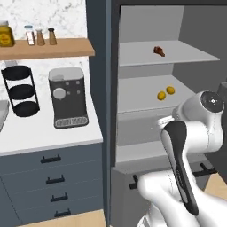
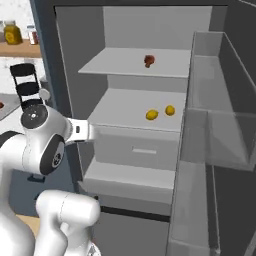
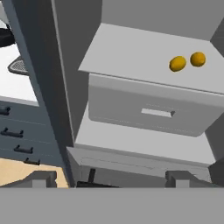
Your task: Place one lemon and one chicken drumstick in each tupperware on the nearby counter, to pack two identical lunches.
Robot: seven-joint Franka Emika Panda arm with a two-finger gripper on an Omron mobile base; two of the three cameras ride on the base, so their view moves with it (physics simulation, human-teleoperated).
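The fridge (image 2: 150, 75) stands open, and everything here is placed by it. On its middle shelf (image 1: 142, 95) lie the two lemons (image 1: 166, 93), just beside each other and apart, toward the right half of the shelf; in the right base view they sit at (image 2: 160, 113), and from the hand view at (image 3: 187, 61). One chicken drumstick (image 1: 159, 51) lies on the top shelf (image 2: 120, 62), above the lemons and a little left of them; the right base view shows it as a small reddish lump (image 2: 149, 60). Below the lemons' shelf is a closed grey drawer (image 3: 153, 111) with a slot handle.

The claw (image 3: 110, 177) is open, its two dark fingertips (image 3: 41, 178) standing wide apart at the bottom of the hand view, holding nothing. It hangs in front of the fridge, at about the drawer's height and well apart from the lemons.

Left of the fridge runs the white counter (image 1: 31, 133) over dark drawers; on it stand a coffee machine (image 1: 67, 97) and a black tiered rack (image 1: 21, 90). Above them a wooden wall shelf (image 1: 48, 48) carries a few jars
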